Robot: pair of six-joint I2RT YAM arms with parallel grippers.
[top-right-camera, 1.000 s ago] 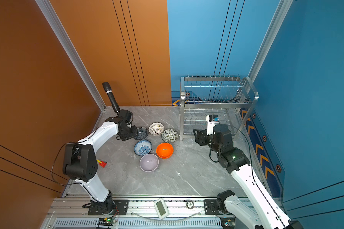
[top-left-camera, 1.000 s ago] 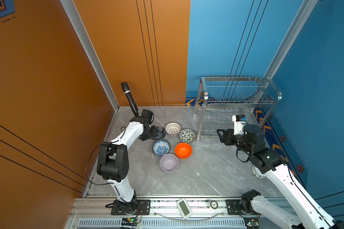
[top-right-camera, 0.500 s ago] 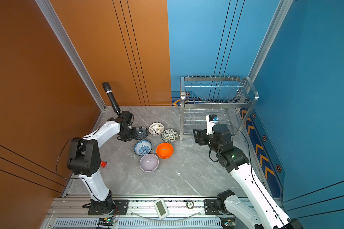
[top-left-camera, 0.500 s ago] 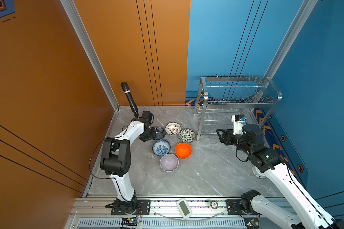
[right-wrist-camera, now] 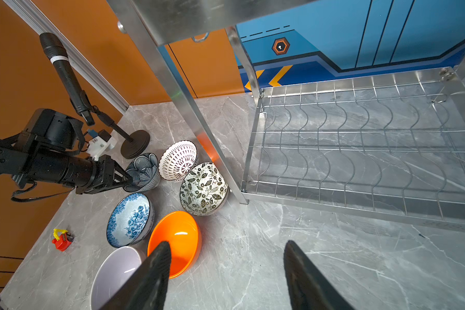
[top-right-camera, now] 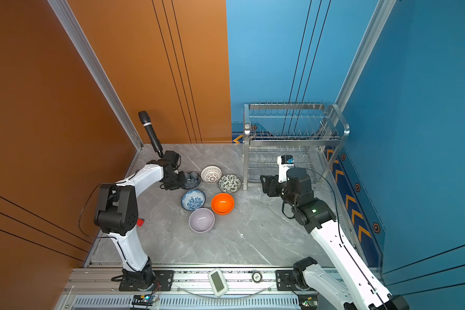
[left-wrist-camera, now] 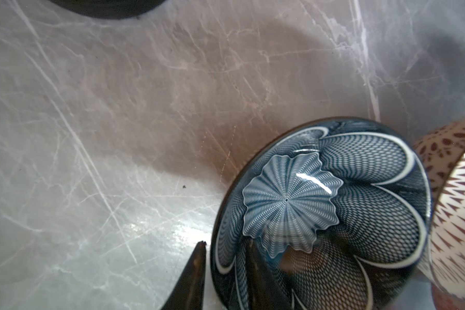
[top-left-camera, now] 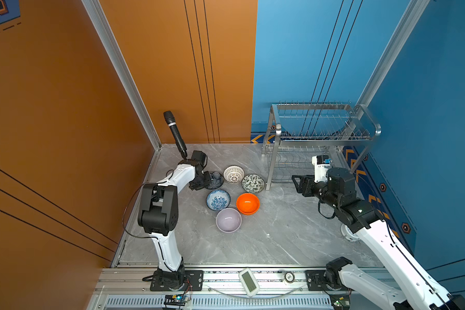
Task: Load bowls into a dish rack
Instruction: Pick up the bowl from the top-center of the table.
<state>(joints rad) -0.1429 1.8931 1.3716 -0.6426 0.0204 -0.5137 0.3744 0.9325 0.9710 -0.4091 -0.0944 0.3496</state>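
Observation:
Six bowls sit together on the grey marble floor: dark blue petal bowl [top-left-camera: 216, 180], white lattice bowl [top-left-camera: 233, 174], leaf-patterned bowl [top-left-camera: 253, 183], blue floral bowl [top-left-camera: 218, 200], orange bowl [top-left-camera: 247, 203] and lilac bowl [top-left-camera: 228, 220]. My left gripper [left-wrist-camera: 226, 241] is closing on the left rim of the dark blue bowl [left-wrist-camera: 320, 214], one finger inside and one outside. My right gripper [right-wrist-camera: 226, 243] hangs open and empty above bare floor, between the orange bowl [right-wrist-camera: 177, 236] and the dish rack [right-wrist-camera: 333, 204]. Both tiers of the steel dish rack [top-left-camera: 275, 134] hold nothing.
A black microphone [top-left-camera: 175, 131] on a round-based stand rises just behind my left arm, near the orange wall. A small red toy [right-wrist-camera: 61, 239] lies by that wall. A white handheld device [top-left-camera: 249, 280] rests on the front rail. The rack's leg [right-wrist-camera: 199, 120] stands close to the leaf-patterned bowl.
My left gripper's jaws have drawn together around the dark blue bowl's rim, and the left arm's elbow has swung toward the back wall and to the right. The right arm and the other bowls have not moved.

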